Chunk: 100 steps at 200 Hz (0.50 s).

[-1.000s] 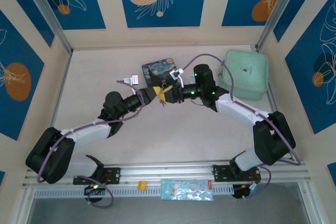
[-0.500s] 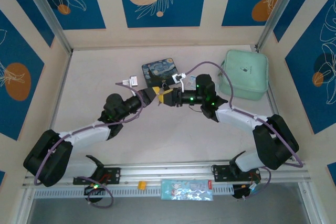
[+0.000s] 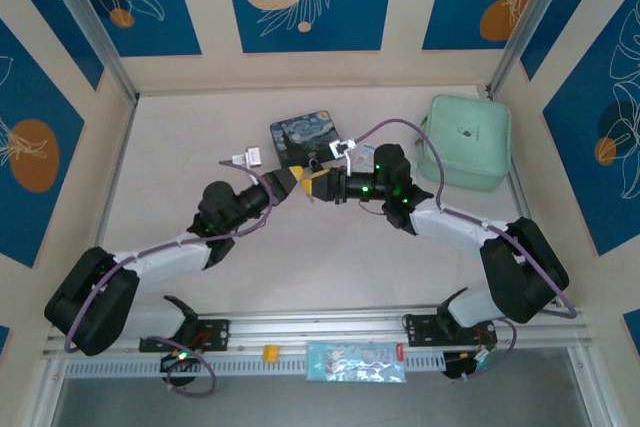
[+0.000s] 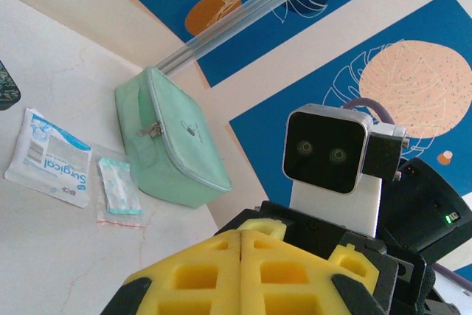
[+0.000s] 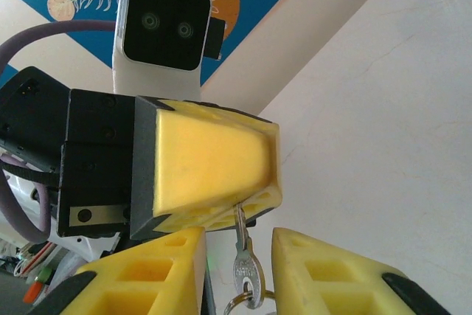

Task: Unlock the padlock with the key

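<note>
While the key [image 5: 247, 274] hangs by its blade from the left gripper [image 4: 240, 263], whose yellow pads are pressed together on it, its round head and ring dangle at 6 o'clock, free for the other arm to take. The padlock sits at the painted tin, not hidden inside that clamp. The right gripper [image 5: 237, 252] stands spread, one finger on either side of the head and touching neither, apparently set to close on it. Seen from above, both tools meet nose to nose over the table [image 3: 300, 257]. The painted tin [image 3: 300, 137] lies close at 11 o'clock and the green pouch [image 3: 468, 142] well apart at 2 o'clock. Bare surface toward 6 o'clock leaves the most room to draw back.
</note>
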Tool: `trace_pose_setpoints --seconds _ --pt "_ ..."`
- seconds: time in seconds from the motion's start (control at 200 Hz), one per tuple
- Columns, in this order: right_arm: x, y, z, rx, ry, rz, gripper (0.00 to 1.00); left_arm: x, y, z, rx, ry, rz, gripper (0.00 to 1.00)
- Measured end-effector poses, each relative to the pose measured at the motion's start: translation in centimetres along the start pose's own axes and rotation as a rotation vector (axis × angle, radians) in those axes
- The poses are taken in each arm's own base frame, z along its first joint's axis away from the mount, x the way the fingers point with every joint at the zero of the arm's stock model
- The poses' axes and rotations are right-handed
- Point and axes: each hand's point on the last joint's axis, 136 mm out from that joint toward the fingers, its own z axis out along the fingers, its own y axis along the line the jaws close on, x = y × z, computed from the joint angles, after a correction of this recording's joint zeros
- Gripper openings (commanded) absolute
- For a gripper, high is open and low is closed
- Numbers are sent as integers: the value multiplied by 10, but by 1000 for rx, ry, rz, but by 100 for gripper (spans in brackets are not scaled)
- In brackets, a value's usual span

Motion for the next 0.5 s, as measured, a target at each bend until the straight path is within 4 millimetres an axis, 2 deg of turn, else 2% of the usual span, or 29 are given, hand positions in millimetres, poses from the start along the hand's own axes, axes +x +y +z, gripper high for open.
trace_pose_setpoints --seconds 0.245,0.5 --pt "2 -2 1 -3 -1 14 17 -1 1 -1 0 -12 -5 0" --pt "2 -4 3 -4 -2 18 18 -2 0 -1 0 -18 -5 0"
